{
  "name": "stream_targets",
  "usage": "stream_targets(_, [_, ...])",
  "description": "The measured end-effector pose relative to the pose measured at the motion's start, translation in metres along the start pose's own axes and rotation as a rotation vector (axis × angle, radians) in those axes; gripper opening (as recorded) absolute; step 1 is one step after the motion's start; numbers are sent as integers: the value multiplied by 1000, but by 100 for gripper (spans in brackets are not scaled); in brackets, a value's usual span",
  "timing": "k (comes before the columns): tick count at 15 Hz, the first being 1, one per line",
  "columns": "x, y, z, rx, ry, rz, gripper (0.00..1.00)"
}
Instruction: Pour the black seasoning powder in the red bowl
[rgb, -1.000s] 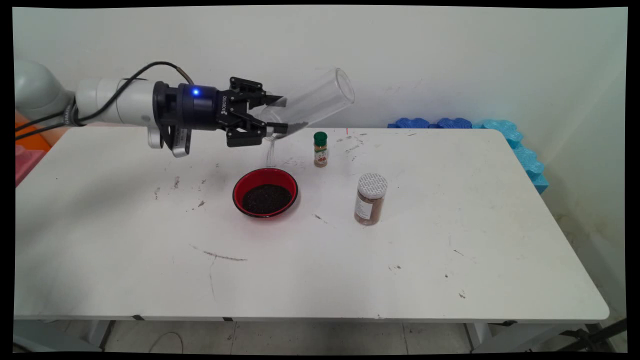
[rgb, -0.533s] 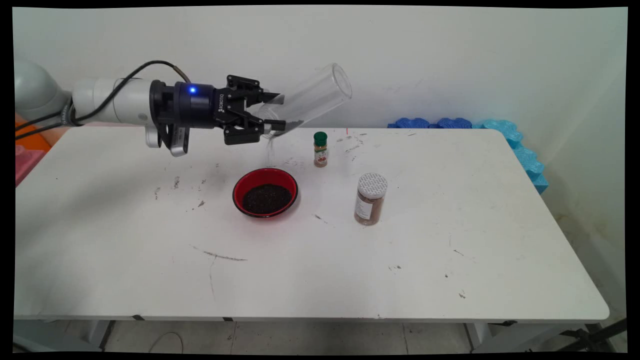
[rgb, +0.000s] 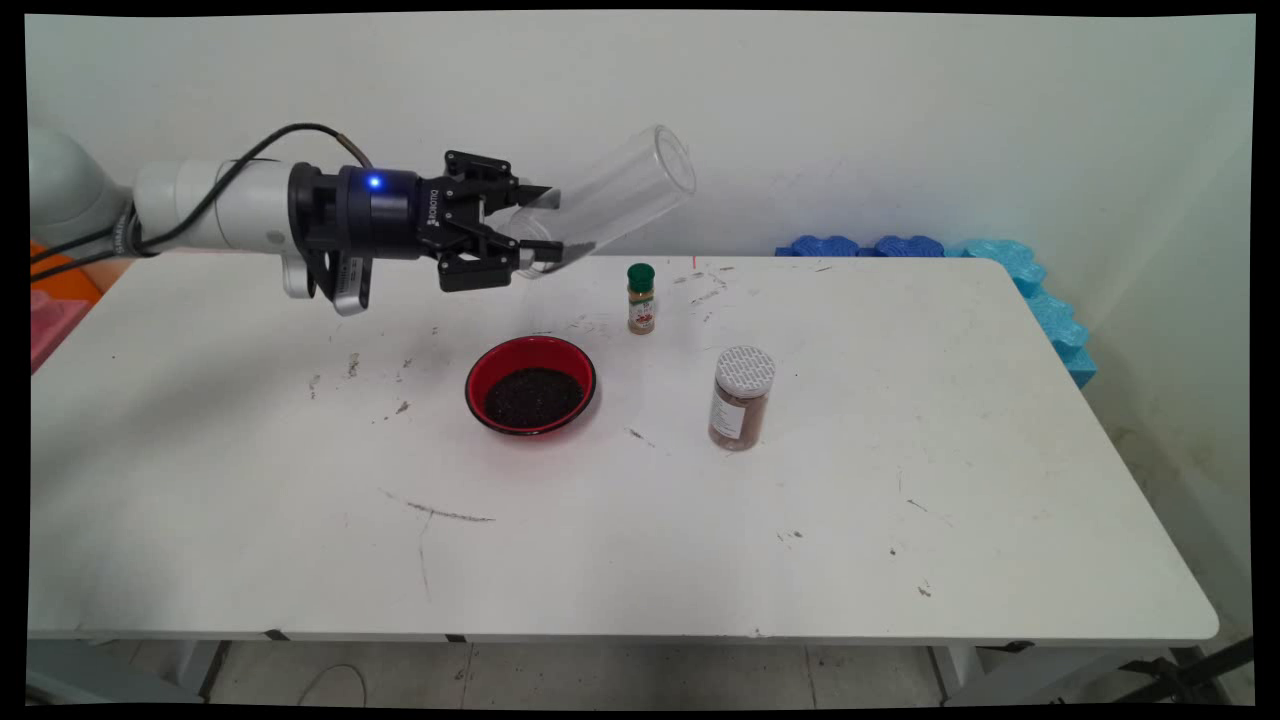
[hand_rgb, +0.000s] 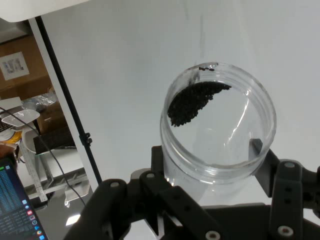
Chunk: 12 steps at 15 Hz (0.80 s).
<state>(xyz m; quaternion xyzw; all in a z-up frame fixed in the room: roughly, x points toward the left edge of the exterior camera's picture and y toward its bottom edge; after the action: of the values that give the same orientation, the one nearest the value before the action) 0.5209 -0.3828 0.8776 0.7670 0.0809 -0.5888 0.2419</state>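
- The clear plastic jar (rgb: 610, 200) hangs in the air above the far half of the table (rgb: 620, 560), tilted with its base raised toward the upper right and its open mouth down by the arm.
- In the hand view the jar (hand_rgb: 220, 125) shows a small heap of black grains (hand_rgb: 192, 102) clinging to one side of its inner wall.
- The gripper (rgb: 530, 222) reaches in level from the left, its jaws pinching the jar's lower end from either side; in the hand view the gripper (hand_rgb: 215, 165) shows one finger pad (hand_rgb: 256, 146) pressed against the clear wall.
- Below and slightly nearer stands a red bowl (rgb: 530, 385) filled with dark grains, apart from the jar.
- Just right of the bowl's far edge stands a small spice bottle with a green cap (rgb: 640, 298), upright.
- Further right and nearer stands a larger spice jar with a white patterned lid (rgb: 741, 398), also upright.
- Blue foam pieces (rgb: 1000, 270) lie along the table's far right corner.
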Motion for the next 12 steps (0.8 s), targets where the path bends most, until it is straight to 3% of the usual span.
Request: stream_targets(12, [2, 0, -4, -3, -19, 22, 0])
